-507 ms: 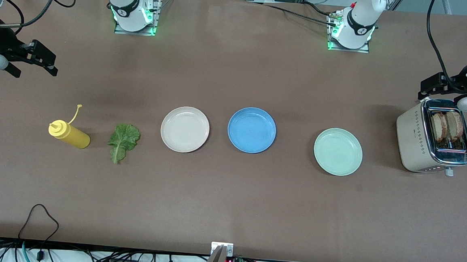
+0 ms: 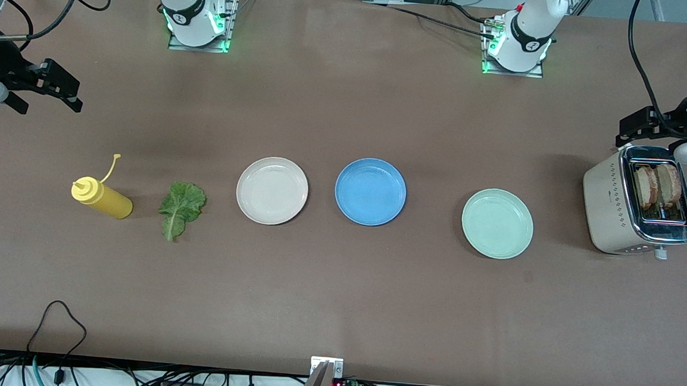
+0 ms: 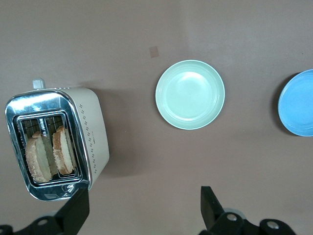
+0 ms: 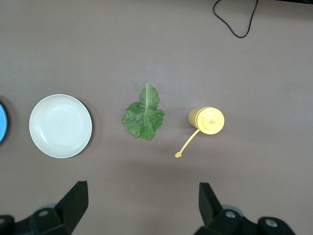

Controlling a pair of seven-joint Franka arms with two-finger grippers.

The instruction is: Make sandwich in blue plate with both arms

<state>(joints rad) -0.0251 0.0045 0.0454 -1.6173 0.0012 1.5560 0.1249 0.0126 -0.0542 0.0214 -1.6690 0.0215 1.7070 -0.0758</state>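
Blue plate [image 2: 370, 191] bare (claws wide)

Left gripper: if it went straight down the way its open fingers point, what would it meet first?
Most likely bare table between the toaster and the mint-green plate. The left gripper points down there, empty; the toaster's side lies close, so depth is uncertain.

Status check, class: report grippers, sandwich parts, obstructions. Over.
Left gripper open above toaster; right gripper open, empty. Blue plate bare; bread in toaster, lettuce on table. No obstructions.
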